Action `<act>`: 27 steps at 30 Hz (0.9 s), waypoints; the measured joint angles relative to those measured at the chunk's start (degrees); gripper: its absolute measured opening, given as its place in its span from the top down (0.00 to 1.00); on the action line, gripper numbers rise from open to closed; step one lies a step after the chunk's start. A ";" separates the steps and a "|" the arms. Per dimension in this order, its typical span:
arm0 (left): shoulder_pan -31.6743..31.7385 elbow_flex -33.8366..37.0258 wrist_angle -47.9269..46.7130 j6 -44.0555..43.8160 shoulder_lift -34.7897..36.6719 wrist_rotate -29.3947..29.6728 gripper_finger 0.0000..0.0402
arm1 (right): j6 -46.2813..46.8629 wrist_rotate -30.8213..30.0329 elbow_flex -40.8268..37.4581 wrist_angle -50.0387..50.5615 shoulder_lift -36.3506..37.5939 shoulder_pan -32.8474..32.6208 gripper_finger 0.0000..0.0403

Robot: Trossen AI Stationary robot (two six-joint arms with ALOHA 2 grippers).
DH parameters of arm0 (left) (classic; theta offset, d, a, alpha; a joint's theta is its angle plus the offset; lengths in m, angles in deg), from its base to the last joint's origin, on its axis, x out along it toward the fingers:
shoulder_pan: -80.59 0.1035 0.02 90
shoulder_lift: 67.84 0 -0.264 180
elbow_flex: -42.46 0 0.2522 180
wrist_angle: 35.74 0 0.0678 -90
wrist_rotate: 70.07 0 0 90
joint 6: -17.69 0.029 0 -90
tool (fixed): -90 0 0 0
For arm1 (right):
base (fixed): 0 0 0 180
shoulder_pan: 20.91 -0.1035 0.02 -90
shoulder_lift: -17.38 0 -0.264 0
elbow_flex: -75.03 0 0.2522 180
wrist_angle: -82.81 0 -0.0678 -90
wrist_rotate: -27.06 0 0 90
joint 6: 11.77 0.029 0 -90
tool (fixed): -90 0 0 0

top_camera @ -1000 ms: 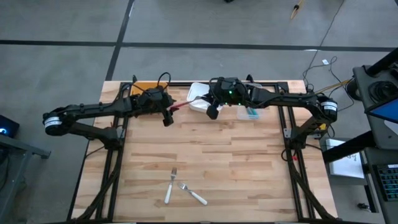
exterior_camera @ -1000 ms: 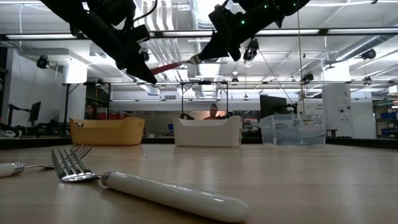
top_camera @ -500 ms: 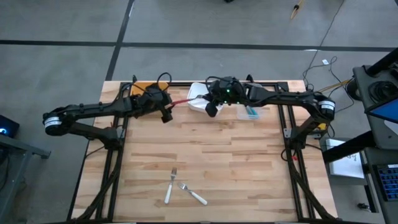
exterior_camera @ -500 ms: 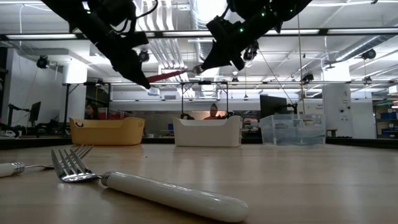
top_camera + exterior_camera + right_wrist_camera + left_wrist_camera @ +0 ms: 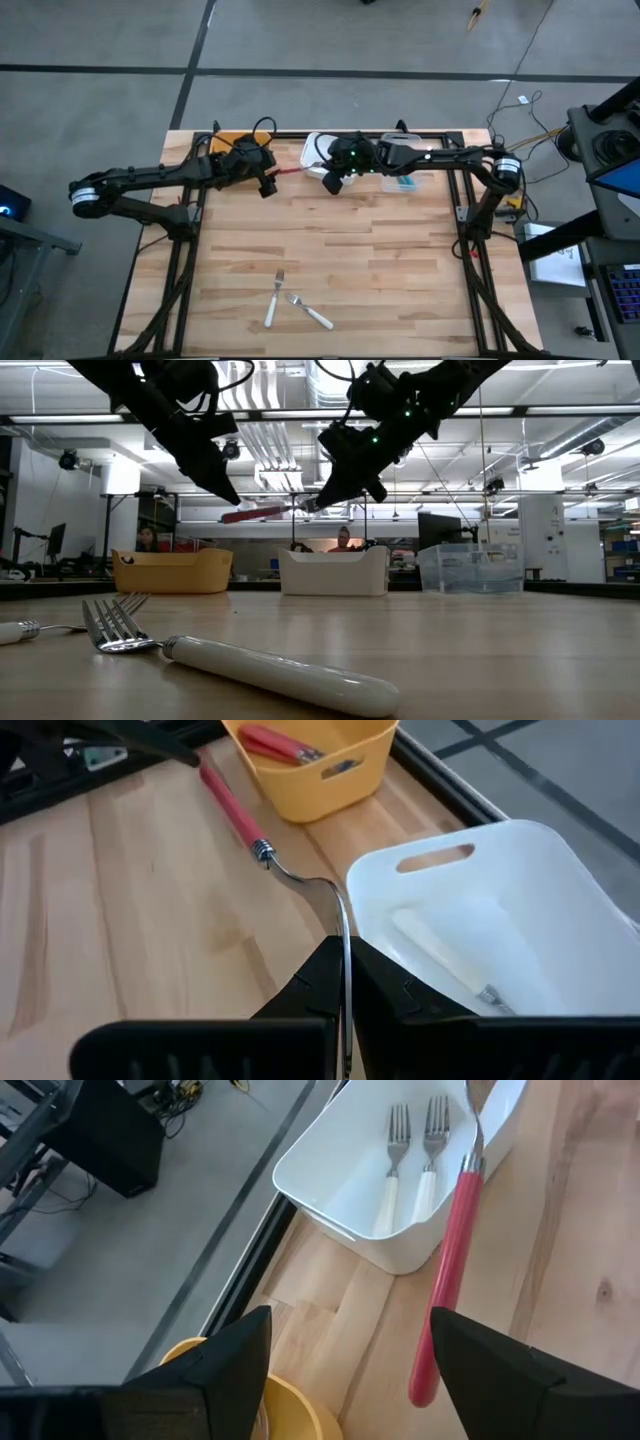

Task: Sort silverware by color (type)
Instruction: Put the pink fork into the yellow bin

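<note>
Two arms meet over the far edge of the wooden table (image 5: 400, 260), in front of a row of three bins: the orange bin (image 5: 320, 760), the white bin (image 5: 350, 1170) and the clear bin (image 5: 470, 568). Between the arms hangs a red-handled fork (image 5: 448, 1290), held clear of the tabletop with its handle pointing toward the left arm. The right gripper (image 5: 331, 183) is clamped shut on the fork's metal head, which leaves the coloured handle free, probably so the other arm can take it. The left gripper (image 5: 268, 186) stands with its fingers spread wide at the handle's end, not gripping anything. Red-handled pieces already lie in the orange bin and two white-handled forks (image 5: 410, 1160) lie in the white bin, so this fork most likely belongs in the orange one, on the left arm's side. Near the front of the table, two more white-handled forks (image 5: 292, 305) lie side by side at an angle, not yet sorted.
</note>
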 joint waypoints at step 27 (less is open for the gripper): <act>-2.69 0.05 23.40 5.21 -10.88 -8.46 0.37 | 13.45 0.43 -0.01 -5.77 -2.06 0.12 0.98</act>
